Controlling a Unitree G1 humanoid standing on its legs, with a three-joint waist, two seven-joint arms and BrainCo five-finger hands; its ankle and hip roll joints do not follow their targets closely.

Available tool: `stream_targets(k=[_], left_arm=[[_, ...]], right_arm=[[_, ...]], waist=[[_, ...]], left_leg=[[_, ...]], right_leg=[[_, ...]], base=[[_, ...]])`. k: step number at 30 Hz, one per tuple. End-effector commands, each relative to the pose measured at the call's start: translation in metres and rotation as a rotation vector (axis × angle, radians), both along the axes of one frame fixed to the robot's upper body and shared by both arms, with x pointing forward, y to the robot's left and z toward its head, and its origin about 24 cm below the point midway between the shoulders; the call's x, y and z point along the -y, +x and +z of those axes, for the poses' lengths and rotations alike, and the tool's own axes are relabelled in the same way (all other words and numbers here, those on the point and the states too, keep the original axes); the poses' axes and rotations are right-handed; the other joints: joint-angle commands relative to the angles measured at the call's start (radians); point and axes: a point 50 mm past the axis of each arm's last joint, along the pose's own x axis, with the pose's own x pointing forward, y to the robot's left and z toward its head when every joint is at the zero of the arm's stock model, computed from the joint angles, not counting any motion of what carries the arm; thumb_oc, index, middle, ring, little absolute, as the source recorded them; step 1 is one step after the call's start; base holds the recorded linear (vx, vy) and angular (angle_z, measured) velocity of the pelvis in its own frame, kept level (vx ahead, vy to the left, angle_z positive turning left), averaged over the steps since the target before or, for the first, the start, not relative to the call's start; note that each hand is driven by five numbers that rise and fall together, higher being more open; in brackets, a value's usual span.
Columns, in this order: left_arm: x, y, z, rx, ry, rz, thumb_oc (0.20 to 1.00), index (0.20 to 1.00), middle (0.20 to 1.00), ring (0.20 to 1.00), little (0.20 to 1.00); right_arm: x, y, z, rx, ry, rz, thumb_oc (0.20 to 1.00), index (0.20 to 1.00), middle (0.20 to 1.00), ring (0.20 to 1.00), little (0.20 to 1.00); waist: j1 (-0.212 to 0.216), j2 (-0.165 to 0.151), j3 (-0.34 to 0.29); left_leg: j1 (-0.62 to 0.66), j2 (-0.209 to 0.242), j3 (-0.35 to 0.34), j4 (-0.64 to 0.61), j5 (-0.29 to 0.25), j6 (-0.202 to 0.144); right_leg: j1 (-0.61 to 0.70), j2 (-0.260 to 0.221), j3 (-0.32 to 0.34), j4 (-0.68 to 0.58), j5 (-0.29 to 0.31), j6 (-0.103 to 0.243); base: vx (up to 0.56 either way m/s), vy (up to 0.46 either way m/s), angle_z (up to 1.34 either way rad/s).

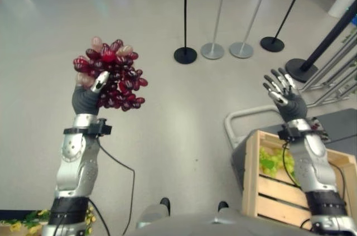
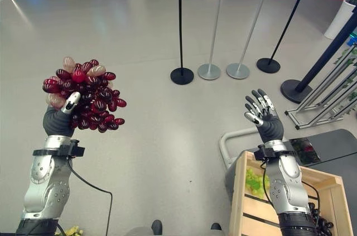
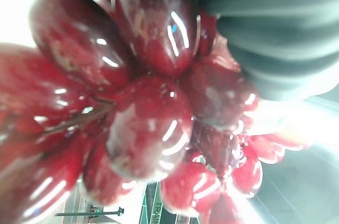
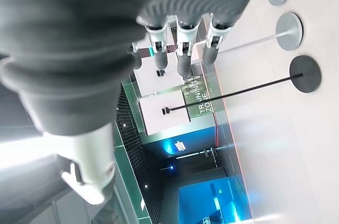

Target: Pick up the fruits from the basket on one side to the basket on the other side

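A bunch of dark red grapes (image 1: 113, 74) is held up high on the left, with my left hand (image 1: 86, 97) shut on it from below; its thumb lies over the front of the bunch. From the left wrist the grapes (image 3: 137, 107) show very close against the dark cover. My right hand (image 2: 262, 114) is raised on the right, fingers straight and spread, holding nothing. Below it stands a wooden crate (image 1: 268, 188) with green grapes (image 1: 272, 160) inside. Yellow flowers peek in at the lower left corner.
Several black and silver stanchion poles with round bases (image 1: 185, 54) stand on the grey floor behind. A metal cart frame (image 1: 240, 116) and a grey platform (image 1: 334, 121) sit by the crate. Slanted metal rails (image 1: 334, 80) lie at the far right.
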Motion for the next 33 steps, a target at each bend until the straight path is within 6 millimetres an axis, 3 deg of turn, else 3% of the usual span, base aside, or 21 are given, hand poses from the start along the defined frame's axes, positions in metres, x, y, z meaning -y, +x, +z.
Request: stream_targets(k=[1, 9, 15, 17, 19, 20, 25, 28, 30, 33], left_arm=[[-0.009, -0.003, 0.032, 0.17, 0.063, 0.028, 0.2, 0.2, 0.2, 0.2, 0.2], [-0.002, 0.001, 0.03, 0.161, 0.06, 0.0, 0.2, 0.2, 0.2, 0.2, 0.2], [0.004, 0.002, 0.03, 0.167, 0.052, -0.015, 0.2, 0.2, 0.2, 0.2, 0.2], [0.009, 0.005, 0.035, 0.185, 0.069, -0.044, 0.2, 0.2, 0.2, 0.2, 0.2], [0.014, 0.01, 0.045, 0.224, 0.076, -0.065, 0.2, 0.2, 0.2, 0.2, 0.2], [0.016, 0.012, 0.05, 0.244, 0.093, -0.077, 0.2, 0.2, 0.2, 0.2, 0.2], [0.017, 0.013, 0.048, 0.227, 0.125, -0.095, 0.2, 0.2, 0.2, 0.2, 0.2], [0.013, 0.012, 0.055, 0.245, 0.186, -0.073, 0.2, 0.2, 0.2, 0.2, 0.2], [0.011, 0.012, 0.061, 0.262, 0.203, -0.067, 0.2, 0.2, 0.2, 0.2, 0.2], [0.008, 0.011, 0.062, 0.265, 0.206, -0.056, 0.2, 0.2, 0.2, 0.2, 0.2]], right_arm=[[0.002, 0.002, 0.034, 0.154, -0.036, 0.031, 1.0, 1.0, 1.0, 1.0, 1.0], [0.006, 0.001, 0.036, 0.152, -0.055, 0.026, 1.0, 1.0, 1.0, 1.0, 1.0], [0.005, 0.002, 0.038, 0.157, -0.064, 0.029, 1.0, 1.0, 1.0, 1.0, 1.0], [0.01, 0.001, 0.043, 0.183, -0.054, 0.002, 1.0, 1.0, 1.0, 1.0, 1.0], [0.012, 0.001, 0.047, 0.203, -0.057, -0.013, 1.0, 1.0, 1.0, 1.0, 1.0], [0.012, 0.001, 0.05, 0.211, -0.068, -0.015, 1.0, 1.0, 1.0, 1.0, 1.0], [0.011, -0.001, 0.04, 0.177, -0.048, -0.028, 1.0, 1.0, 1.0, 1.0, 1.0], [0.008, -0.003, 0.03, 0.142, -0.052, -0.024, 1.0, 1.0, 1.0, 1.0, 1.0], [0.005, -0.003, 0.029, 0.143, -0.052, -0.016, 1.0, 1.0, 1.0, 1.0, 1.0], [-0.001, -0.002, 0.026, 0.14, -0.034, -0.006, 1.0, 1.0, 1.0, 1.0, 1.0]], waist=[[0.001, -0.037, -0.068], [-0.017, -0.017, -0.06], [-0.017, -0.01, -0.051], [-0.031, -0.015, -0.03], [-0.052, -0.02, -0.014], [-0.052, -0.02, -0.003], [-0.036, -0.03, -0.005], [-0.027, -0.044, -0.007], [-0.033, -0.046, -0.01], [-0.033, -0.04, -0.008]], left_leg=[[0.015, -0.02, 0.002, 0.092, -0.112, 0.015], [0.034, 0.044, -0.009, -0.037, -0.01, -0.027], [0.022, 0.053, -0.008, -0.031, 0.002, -0.035], [-0.027, 0.052, 0.038, 0.038, -0.009, -0.031], [-0.063, 0.075, 0.142, 0.105, -0.022, -0.023], [-0.087, 0.082, 0.159, 0.139, -0.029, -0.022], [-0.111, 0.011, 0.131, 0.163, -0.082, 0.021], [-0.121, -0.035, 0.102, 0.164, -0.105, 0.044], [-0.129, -0.066, 0.079, 0.158, -0.105, 0.06], [-0.118, -0.082, 0.074, 0.146, -0.109, 0.074]], right_leg=[[-0.039, -0.01, -0.05, 0.051, -0.031, 0.011], [-0.03, 0.039, -0.082, 0.019, -0.048, -0.022], [-0.008, 0.044, -0.109, -0.001, -0.048, -0.025], [-0.008, 0.025, -0.144, 0.015, -0.051, -0.021], [-0.016, -0.001, -0.184, 0.03, -0.053, -0.018], [-0.02, -0.013, -0.202, 0.038, -0.053, -0.014], [-0.008, -0.087, -0.225, 0.081, -0.031, 0.019], [-0.021, -0.121, -0.2, 0.133, -0.02, 0.032], [-0.063, -0.122, -0.152, 0.197, -0.005, 0.03], [-0.103, -0.117, -0.132, 0.26, -0.016, 0.019]], base=[[-0.01, -0.212, -0.13], [-0.05, -0.132, -0.01], [-0.02, -0.023, 0.09], [-0.09, 0.091, 0.45], [-0.1, 0.167, 0.87], [-0.05, 0.198, 0.97], [0.08, 0.271, 0.37], [0.09, 0.254, 0.31], [0.09, 0.266, 0.44], [0.09, 0.199, 0.38]])
